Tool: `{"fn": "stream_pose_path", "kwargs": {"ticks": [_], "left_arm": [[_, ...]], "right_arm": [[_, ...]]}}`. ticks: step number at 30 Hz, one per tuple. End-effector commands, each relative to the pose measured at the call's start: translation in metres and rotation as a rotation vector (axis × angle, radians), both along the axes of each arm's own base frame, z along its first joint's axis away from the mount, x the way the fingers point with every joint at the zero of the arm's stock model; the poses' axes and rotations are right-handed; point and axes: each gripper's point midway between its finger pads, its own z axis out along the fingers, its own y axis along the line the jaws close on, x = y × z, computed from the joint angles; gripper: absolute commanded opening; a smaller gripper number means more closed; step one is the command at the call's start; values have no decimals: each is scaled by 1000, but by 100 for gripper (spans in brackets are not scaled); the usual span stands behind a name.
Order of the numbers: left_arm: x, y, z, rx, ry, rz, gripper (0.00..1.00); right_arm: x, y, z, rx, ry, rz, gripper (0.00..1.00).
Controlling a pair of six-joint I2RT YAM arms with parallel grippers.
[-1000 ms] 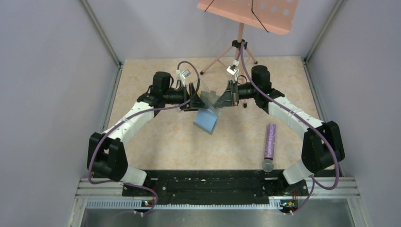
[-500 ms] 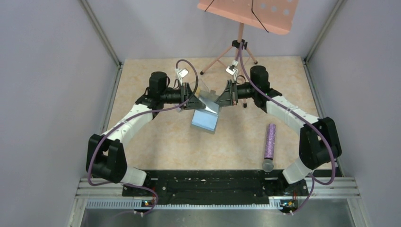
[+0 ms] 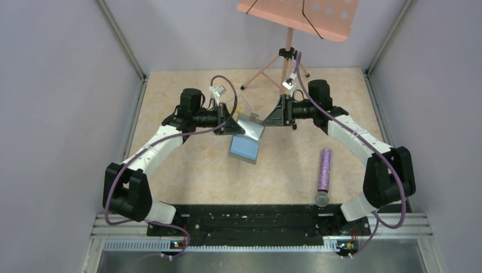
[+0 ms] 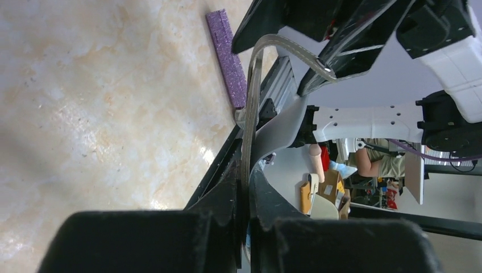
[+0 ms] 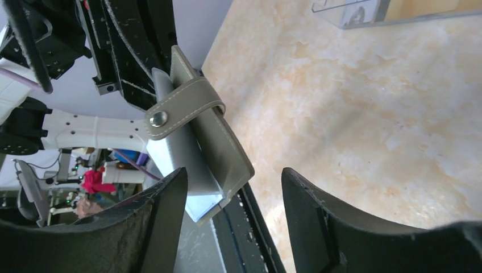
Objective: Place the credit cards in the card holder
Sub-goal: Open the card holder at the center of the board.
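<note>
The card holder [image 3: 245, 145], a grey wallet with a snap strap, hangs open in the air above the middle of the table. My left gripper [image 3: 237, 124] is shut on its upper leaf. In the left wrist view that thin leaf [image 4: 250, 102] runs edge-on out of the left gripper [image 4: 248, 170]. My right gripper [image 3: 271, 118] stands open just right of the wallet, not touching it. From the right wrist the card holder [image 5: 210, 142] shows ahead of the spread fingers of the right gripper [image 5: 233, 173]. No credit cards show clearly in any view.
A purple tube [image 3: 324, 169] lies on the table at the right, also seen from the left wrist as a purple tube [image 4: 228, 54]. A clear plastic box [image 3: 243, 105] stands behind the grippers. A tripod stand [image 3: 287, 51] rises at the back.
My left gripper has closed on the card holder. My right gripper has opened, let go of it and drawn back to the right. The wallet has shifted slightly left.
</note>
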Motion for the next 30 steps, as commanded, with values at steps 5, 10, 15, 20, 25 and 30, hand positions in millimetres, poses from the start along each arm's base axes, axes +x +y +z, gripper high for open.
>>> {"fn": "stream_pose_path", "kwargs": {"ticks": [5, 10, 15, 20, 25, 30], "left_arm": [[-11, 3, 15, 16, -56, -50, 0], [-15, 1, 16, 7, -46, -76, 0], [-17, -3, 16, 2, -36, -94, 0], [-18, -6, 16, 0, -35, -107, 0], [-19, -7, 16, 1, -36, -108, 0], [-18, -5, 15, 19, -47, -88, 18]], "right_arm": [[-7, -7, 22, 14, -127, 32, 67], [-16, 1, 21, 34, -116, 93, 72], [-30, 19, 20, 49, -101, 177, 73], [-38, 34, 14, 46, -76, 229, 73], [-38, 42, 14, 66, -62, 260, 53], [-40, 45, 17, 92, -30, 295, 0]]}}
